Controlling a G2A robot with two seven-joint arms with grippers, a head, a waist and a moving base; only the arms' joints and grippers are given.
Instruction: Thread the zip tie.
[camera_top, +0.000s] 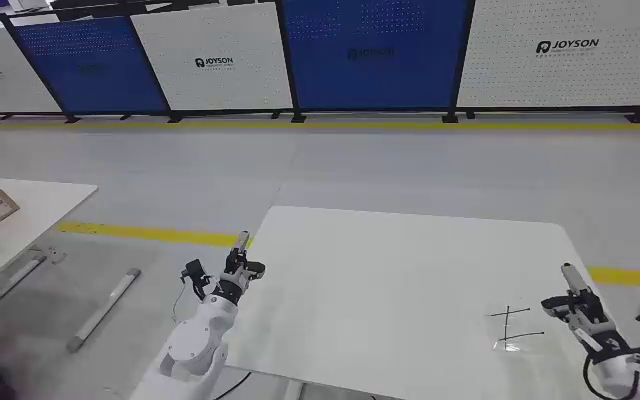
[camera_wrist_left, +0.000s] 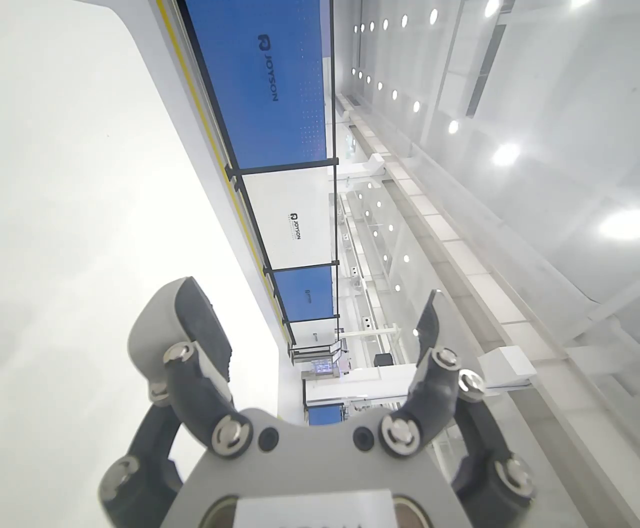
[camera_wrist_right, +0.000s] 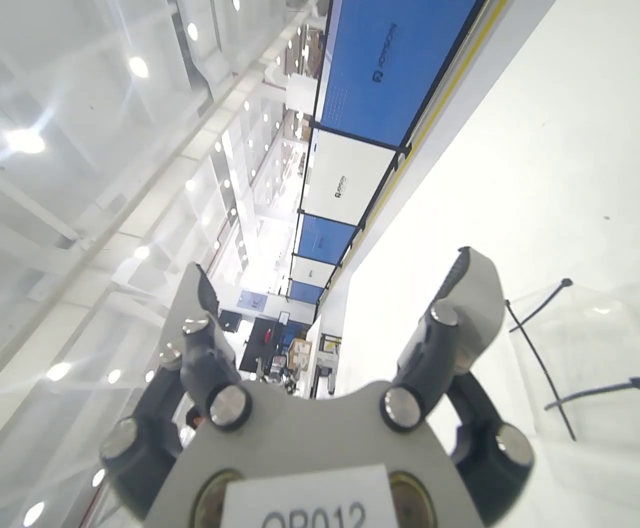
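Observation:
Three thin black zip ties (camera_top: 519, 335) lie crossed on the white table (camera_top: 400, 280) near its front right corner, partly on a clear plastic bag (camera_top: 510, 346). My right gripper (camera_top: 572, 280) sits just right of them at the table's edge, open and holding nothing. In the right wrist view the zip ties (camera_wrist_right: 600, 390) and the bag (camera_wrist_right: 605, 325) lie beside the open right gripper (camera_wrist_right: 332, 270). My left gripper (camera_top: 240, 250) is at the table's left edge, far from the ties. In the left wrist view the left gripper (camera_wrist_left: 315, 310) stands open with nothing between its fingers.
The wide middle of the table (camera_wrist_left: 75, 200) is bare white surface. Beyond the far edge lie grey floor with a yellow line (camera_top: 150, 234) and blue and white partition panels (camera_top: 375, 55). Another white table's corner (camera_top: 40, 205) stands off to the left.

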